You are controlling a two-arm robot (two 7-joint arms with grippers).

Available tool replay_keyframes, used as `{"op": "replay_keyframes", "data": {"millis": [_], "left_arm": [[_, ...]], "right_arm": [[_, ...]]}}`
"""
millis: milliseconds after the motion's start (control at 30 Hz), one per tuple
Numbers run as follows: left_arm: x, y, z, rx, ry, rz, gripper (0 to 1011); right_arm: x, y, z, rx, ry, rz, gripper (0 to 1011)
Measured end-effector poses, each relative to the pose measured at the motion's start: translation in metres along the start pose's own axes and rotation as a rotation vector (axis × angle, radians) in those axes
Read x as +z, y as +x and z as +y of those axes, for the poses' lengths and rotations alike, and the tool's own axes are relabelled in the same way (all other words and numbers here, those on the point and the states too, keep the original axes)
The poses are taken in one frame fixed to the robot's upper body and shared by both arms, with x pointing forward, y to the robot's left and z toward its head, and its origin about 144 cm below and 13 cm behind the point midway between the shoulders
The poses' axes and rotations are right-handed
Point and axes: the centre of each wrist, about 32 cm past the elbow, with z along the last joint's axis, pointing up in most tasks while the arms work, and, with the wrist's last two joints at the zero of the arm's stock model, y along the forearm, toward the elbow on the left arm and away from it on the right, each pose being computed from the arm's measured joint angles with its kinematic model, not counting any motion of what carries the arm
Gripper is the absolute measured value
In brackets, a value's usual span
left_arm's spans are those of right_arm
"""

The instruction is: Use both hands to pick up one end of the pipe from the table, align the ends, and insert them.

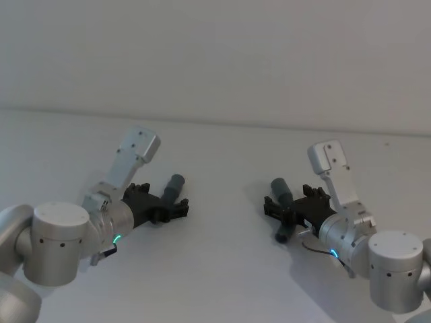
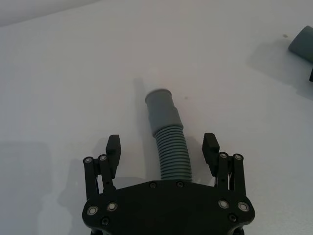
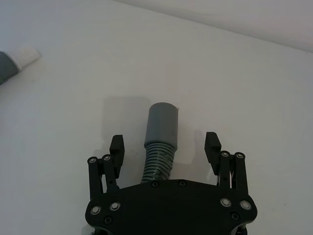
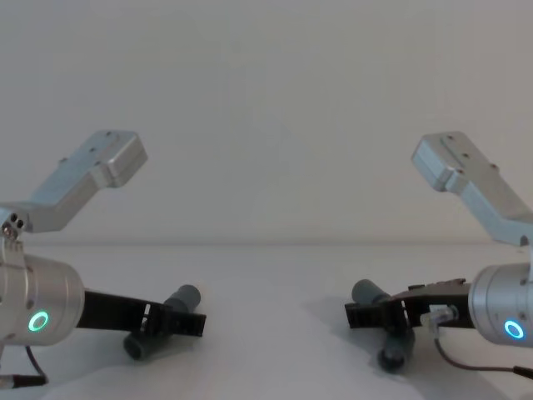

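Hose piece on the left [image 1: 173,190], ribbed with a smooth grey collar, lies on the white bench [image 1: 222,276]. It runs between the fingers of the left claw [image 2: 162,143], which stand wide on either side without touching it. Well apart from it, the hose piece on the right [image 3: 162,122] has a round grey mouth over a ribbed neck. It sits the same way inside the right claw [image 3: 165,143], fingers spread wide and clear of it. Both claws are down low at the bench.
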Motion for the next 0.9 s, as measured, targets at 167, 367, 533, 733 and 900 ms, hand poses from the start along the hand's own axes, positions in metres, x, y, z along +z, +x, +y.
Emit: {"op": "replay_keyframes", "data": {"millis": [167, 367, 533, 733, 900], "left_arm": [[-0.0008, 0.0013, -0.0025, -0.004, 0.002, -0.004, 1001], [-0.0013, 0.0025, -0.0053, -0.007, -0.003, -0.008, 1001], [-0.0015, 0.0029, -0.0067, -0.009, -0.006, -0.010, 1001], [-0.0018, 0.0035, -0.0081, -0.011, -0.009, -0.013, 977], [-0.0019, 0.0038, -0.0087, -0.011, -0.010, -0.014, 847]], "right_arm": [[-0.0004, 0.0005, 0.0008, -0.003, -0.002, 0.004, 994], [-0.0002, 0.0013, 0.0012, -0.005, 0.002, 0.011, 993], [0.0007, 0.0017, 0.0012, -0.006, 0.006, 0.016, 994], [0.0014, 0.0019, 0.0011, -0.006, 0.010, 0.020, 1000], [0.0020, 0.0018, 0.0011, -0.005, 0.013, 0.021, 1000]]}}
